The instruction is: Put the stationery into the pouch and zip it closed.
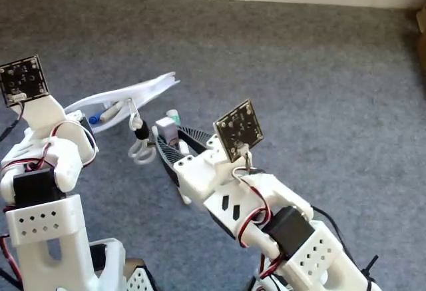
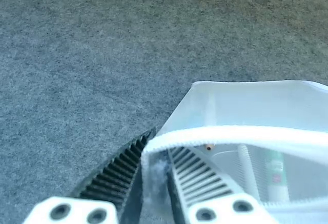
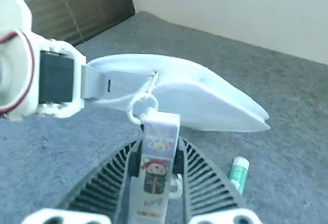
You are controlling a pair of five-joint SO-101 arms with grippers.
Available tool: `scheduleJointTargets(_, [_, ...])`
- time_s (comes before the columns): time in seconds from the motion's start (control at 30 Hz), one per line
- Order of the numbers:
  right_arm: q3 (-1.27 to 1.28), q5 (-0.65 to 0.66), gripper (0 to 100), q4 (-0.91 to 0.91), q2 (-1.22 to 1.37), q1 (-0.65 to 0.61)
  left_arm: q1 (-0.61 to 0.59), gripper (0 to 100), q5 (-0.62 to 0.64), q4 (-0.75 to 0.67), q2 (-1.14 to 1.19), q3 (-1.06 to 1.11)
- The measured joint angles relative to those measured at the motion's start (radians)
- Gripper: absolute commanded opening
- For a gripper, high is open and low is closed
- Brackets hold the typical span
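Pouch (image 1: 150, 88): white mesh, at 10 o'clock from the middle of the high view. Its long axis runs toward 2 o'clock.

Left gripper (image 2: 160, 149): jaws clenched on the pouch rim at its 8 o'clock end. From the left wrist view the rim is pinched flat between the ribbed pads. A slim green-and-white item shows through the mesh. Cannot tell whether it lies inside or behind.

Right gripper (image 3: 156, 147): jaws grasp a small printed block, likely an eraser (image 3: 154, 178), across its long sides. It is held near the pouch, at about the pouch's 5 o'clock, and is not yet in.

Loose on the grey carpet (image 1: 319, 58):
- scissors (image 1: 138, 146), just beside the eraser at its 9 o'clock, blades pointing at the pouch
- glue stick (image 3: 238, 171), near the eraser at its 1 o'clock

Handling (judgement):
- Pouch is light, soft and floppy. With a single pinch the mouth will sag shut, so the rim grip should hold taut while items are pushed in.
- Eraser is light and firm. Its paper sleeve may slide, so the side grip suits it.
- Scissors are thin, stiff and flat on the pile. Take them at the pivot or a handle loop.
- Glue stick is smooth and round and will roll. Take it across mid-barrel.

Progress (judgement): part way, with pens already in the pouch. Three items are out and the zip is not yet closed.
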Motion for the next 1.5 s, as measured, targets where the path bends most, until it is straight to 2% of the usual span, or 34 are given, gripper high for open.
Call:
scheduleJointTargets(0.3, [0.000, 0.000, 0.5, -0.173, 0.000, -0.014, 0.002, 1, 0.000, 0.000, 0.000, 0.000])
scheduleJointTargets(0.47, [0.000, 0.000, 0.5, -0.181, 0.000, -0.017, 0.002, 1, -0.008, 0.005, 0.002, -0.020])
scheduleJointTargets(0.67, [0.000, 0.000, 0.5, -0.181, 0.000, -0.017, 0.038, 1, -0.032, 0.080, 0.014, -0.063])
scheduleJointTargets(0.97, [0.005, 0.000, 0.5, -0.183, -0.167, -0.018, 0.058, 1, -0.040, 0.087, 0.014, -0.066])
scheduleJointTargets(1.17, [0.058, 0.000, 0.5, -0.190, -0.181, -0.018, 0.061, 1, -0.074, 0.103, -0.054, -0.064])
scheduleJointTargets(1.27, [0.089, 0.006, 0.5, -0.264, -0.181, -0.018, 0.058, 1, -0.081, 0.117, -0.103, -0.064])
scheduleJointTargets(1.5, [0.221, 0.155, 0.5, -0.502, -0.183, -0.052, 0.120, 1, -0.120, 0.117, -0.144, -0.032])
